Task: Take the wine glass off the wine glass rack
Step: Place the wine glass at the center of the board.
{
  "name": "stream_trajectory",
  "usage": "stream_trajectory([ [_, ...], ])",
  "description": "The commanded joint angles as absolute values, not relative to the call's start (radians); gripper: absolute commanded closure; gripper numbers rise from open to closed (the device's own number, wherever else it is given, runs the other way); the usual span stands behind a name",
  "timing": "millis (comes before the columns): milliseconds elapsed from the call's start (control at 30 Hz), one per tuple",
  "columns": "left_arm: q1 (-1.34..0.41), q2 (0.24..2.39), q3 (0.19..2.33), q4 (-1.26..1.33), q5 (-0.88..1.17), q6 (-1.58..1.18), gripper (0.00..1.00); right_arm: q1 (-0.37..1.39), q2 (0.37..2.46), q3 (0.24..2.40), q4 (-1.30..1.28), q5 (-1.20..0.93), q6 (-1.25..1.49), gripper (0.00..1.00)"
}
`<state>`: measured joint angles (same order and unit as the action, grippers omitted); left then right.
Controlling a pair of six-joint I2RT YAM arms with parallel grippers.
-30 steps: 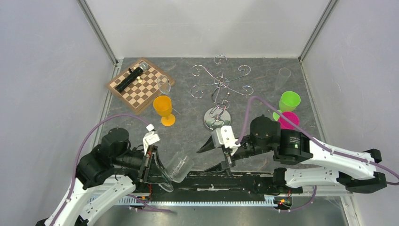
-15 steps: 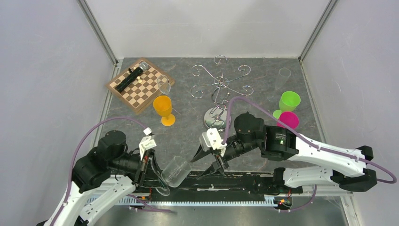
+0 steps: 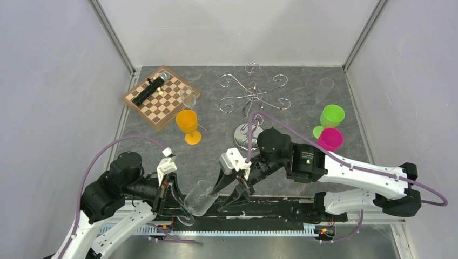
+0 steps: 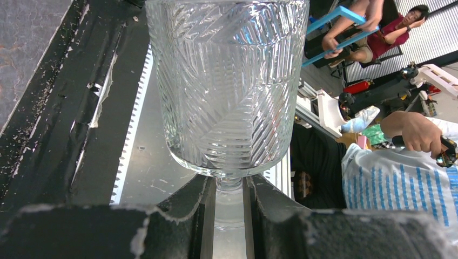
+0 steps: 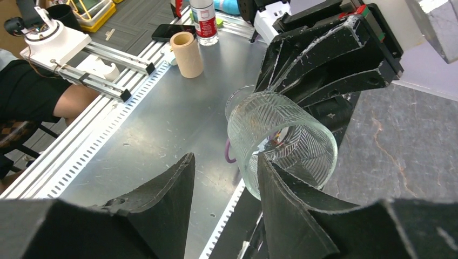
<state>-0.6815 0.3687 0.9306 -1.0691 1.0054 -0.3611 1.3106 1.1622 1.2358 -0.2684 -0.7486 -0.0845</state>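
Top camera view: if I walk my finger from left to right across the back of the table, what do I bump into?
chessboard → rack → green cup

Pale grey walls [image 3: 48, 81], dark mottled tabletop [image 3: 216, 145], perhaps a workshop beyond

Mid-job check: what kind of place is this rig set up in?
Probably a robotics lab test cell: plain grey walls box in the table, odd props like a chessboard and an orange goblet sit on it, and a person in a striped shirt is close by.
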Motion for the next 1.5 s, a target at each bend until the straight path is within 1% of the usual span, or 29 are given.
stream_trajectory([
  [0,-0.684,0.358,0.977,-1.036,1.068,-0.314,0.98,1.306,1.193,1.254,-0.198,-0.805,-0.052,0.52],
  [233,-0.684,0.349,0.977,-1.035,1.069,-0.316,0.98,1.306,1.23,1.259,-0.182,-0.85,-0.038,0.56],
  [400,-0.684,0.351,0.982,-1.036,1.065,-0.311,0.98,1.305,1.248,1.264,-0.183,-0.869,-0.035,0.64],
  [500,-0.686,0.352,0.982,-1.037,1.06,-0.311,0.98,1.305,1.254,1.266,-0.183,-0.879,-0.034,0.72],
  [600,-0.686,0.351,0.982,-1.038,1.054,-0.31,0.98,1.305,1.26,1.266,-0.18,-0.889,-0.032,0.79],
  [700,-0.686,0.357,0.984,-1.041,1.043,-0.305,0.98,1.305,1.268,1.264,-0.178,-0.897,-0.03,0.82],
  [733,-0.686,0.358,0.986,-1.044,1.039,-0.302,0.98,1.305,1.272,1.263,-0.175,-0.901,-0.028,0.87],
  [800,-0.686,0.361,0.989,-1.044,1.033,-0.3,0.98,1.305,1.277,1.258,-0.165,-0.902,-0.02,0.99],
  [933,-0.686,0.367,0.996,-1.055,0.999,-0.289,0.98,1.305,1.285,1.25,-0.153,-0.904,-0.012,1.0],
  [967,-0.686,0.369,0.994,-1.057,0.992,-0.29,0.95,1.306,1.287,1.249,-0.151,-0.902,-0.012,1.0],
  [1133,-0.686,0.37,1.0,-1.071,0.959,-0.285,0.64,1.305,1.282,1.247,-0.149,-0.895,-0.018,1.0],
  [1200,-0.686,0.37,1.003,-1.08,0.927,-0.28,0.54,1.305,1.277,1.247,-0.15,-0.889,-0.018,1.0],
  [1233,-0.686,0.37,1.003,-1.083,0.92,-0.279,0.51,1.305,1.275,1.247,-0.149,-0.887,-0.018,1.0],
  [1300,-0.686,0.372,1.003,-1.083,0.914,-0.278,0.47,1.306,1.268,1.247,-0.15,-0.884,-0.019,1.0],
  [1467,-0.686,0.392,1.011,-1.106,0.851,-0.265,0.4,1.305,1.245,1.236,-0.161,-0.863,-0.028,1.0],
])
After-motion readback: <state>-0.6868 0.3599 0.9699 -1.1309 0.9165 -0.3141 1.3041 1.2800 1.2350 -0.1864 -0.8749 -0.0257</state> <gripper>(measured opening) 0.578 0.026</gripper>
